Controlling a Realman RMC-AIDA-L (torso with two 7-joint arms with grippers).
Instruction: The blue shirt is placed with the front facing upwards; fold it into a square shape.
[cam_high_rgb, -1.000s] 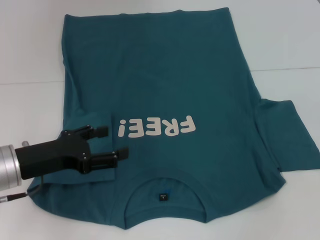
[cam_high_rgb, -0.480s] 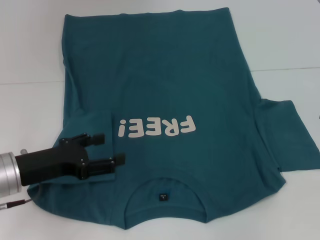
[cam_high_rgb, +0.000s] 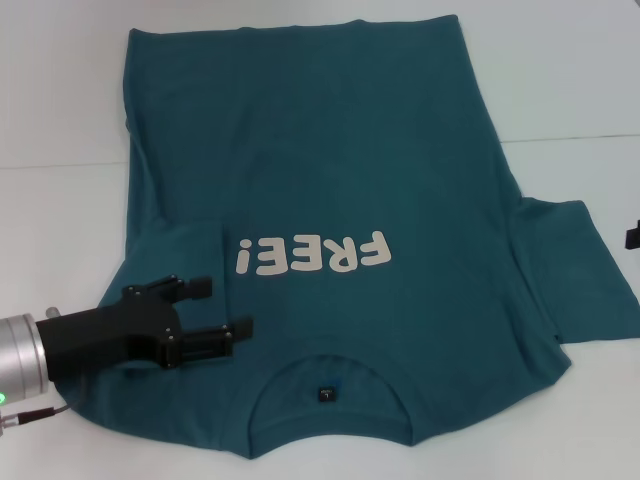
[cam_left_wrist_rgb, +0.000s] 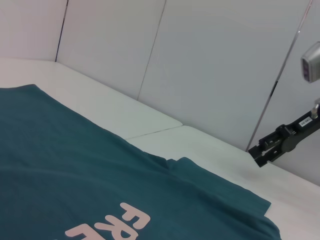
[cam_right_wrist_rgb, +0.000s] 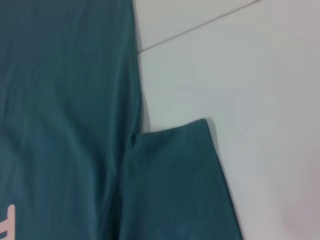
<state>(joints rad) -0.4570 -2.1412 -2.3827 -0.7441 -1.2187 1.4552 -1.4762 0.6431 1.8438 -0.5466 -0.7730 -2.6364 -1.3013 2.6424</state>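
Teal cotton, the blue shirt (cam_high_rgb: 330, 200) looks limp and light, best pinched at its spread sleeve (cam_high_rgb: 575, 270). Left tool (cam_high_rgb: 222, 308) hovers open, empty; right tool (cam_left_wrist_rgb: 265, 152) barely shows, state unclear.

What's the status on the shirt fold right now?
Left hand open, over the folded-in left sleeve. Right hand open, beside the right sleeve. Blue shirt flat, print up. Nothing in the way.

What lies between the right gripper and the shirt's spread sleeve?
Only bare white table separates the right gripper from the blue shirt sleeve, in the left wrist view.
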